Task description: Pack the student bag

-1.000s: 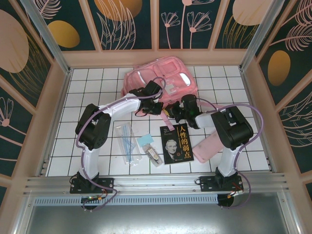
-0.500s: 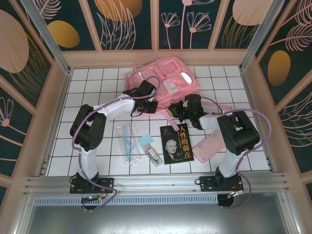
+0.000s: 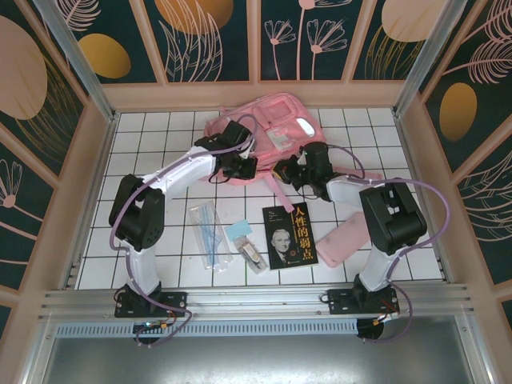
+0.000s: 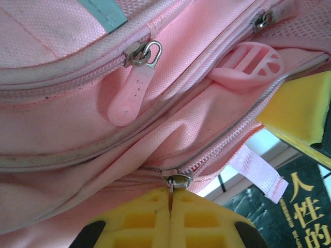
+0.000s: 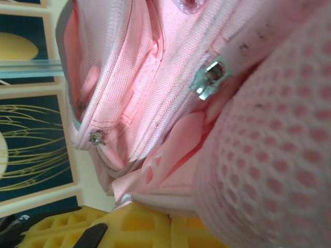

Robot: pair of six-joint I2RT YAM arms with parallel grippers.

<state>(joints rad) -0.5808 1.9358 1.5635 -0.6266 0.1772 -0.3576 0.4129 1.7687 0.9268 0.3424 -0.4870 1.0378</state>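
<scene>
The student bag, a large pink backpack, lies at the back of the table. My left gripper is at its near edge, shut on a metal zipper pull that hangs from a slider on a partly open zip. A second slider with a pink rubber tab sits higher up. My right gripper is just to the right, its yellow fingers shut on the bag's fabric edge beside the mesh side pocket.
In front of the bag lie a black book with yellow characters, a flat pink pouch, a clear pencil pack and a small light-blue item. Tall walls stand at the back and sides of the tiled table.
Both grippers have moved toward the back of the table, the left one also leftward, and both have risen a little; the bag still lies where it was. The items in front have not moved.
</scene>
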